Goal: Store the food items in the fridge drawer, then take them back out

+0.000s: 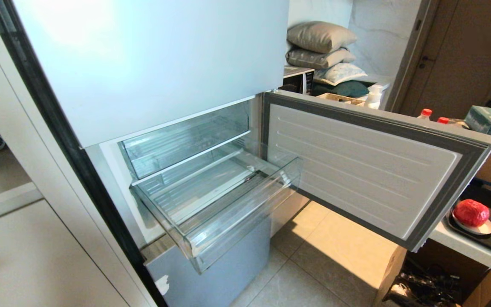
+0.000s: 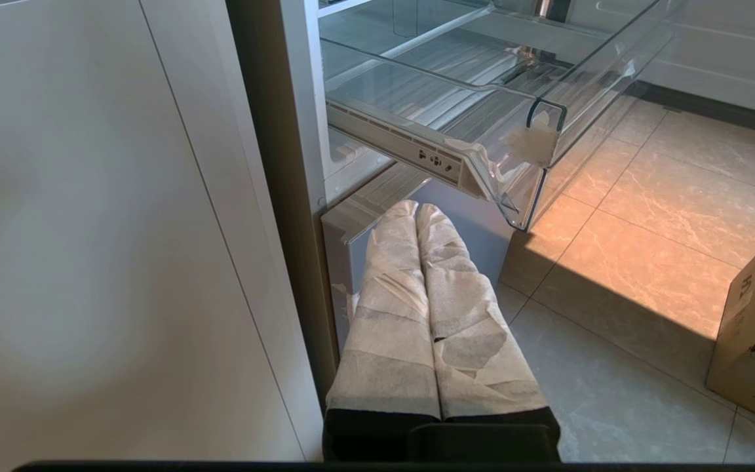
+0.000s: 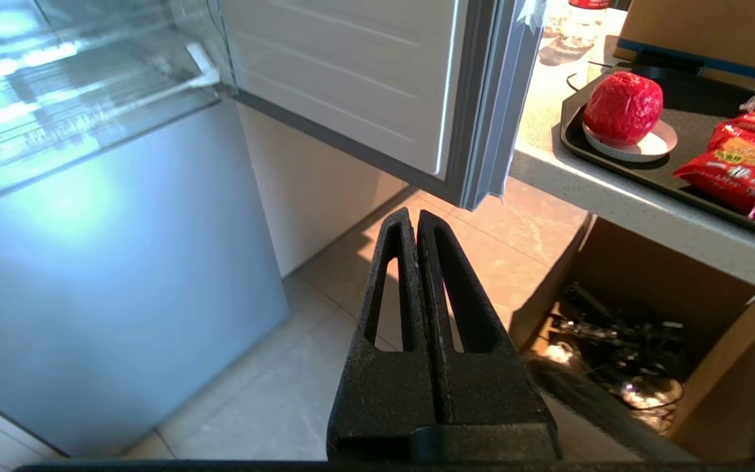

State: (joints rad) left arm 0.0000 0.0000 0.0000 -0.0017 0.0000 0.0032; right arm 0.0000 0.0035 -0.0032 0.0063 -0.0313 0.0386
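Fridge drawer (image 1: 211,200) pulled out and bare, ribbed floor showing, nothing red inside. Food items over on the black tray (image 1: 475,236) at the right: a red lump (image 1: 471,212) on a small white saucer (image 1: 480,229), with red snack packets (image 3: 738,172) just beside it. None yet stored, judging from how things lie.

Right gripper (image 3: 415,219) low over the tiled floor, black fingers pressed together, pinching nothing, pointing under the lower corner of the open fridge door (image 1: 356,166). Left gripper (image 2: 417,211) parked beneath the drawer's front corner, cloth-wrapped fingers closed against each other, empty.

Likely troubles:
- Door edge between the right gripper and the counter: a straight lift toward the tray risks clipping that corner.
- Lump round and matte, perched on a loose saucer: a closing pinch off-centre may roll it away or drag the saucer along.
- Packets close by: spread fingers may nudge them.
- Clear drawer lip hard to judge: a low carry may knock it.
- Open cardboard box (image 3: 639,341) under the counter: a drop near the edge probably lands there.

Across views: head view alone gives the whole drawer, the similar clear bin (image 1: 186,136) above it and the full door, but neither arm. Right wrist view alone shows the packets clearly. Left wrist view alone shows the drawer's side rail (image 2: 410,154) and underside.
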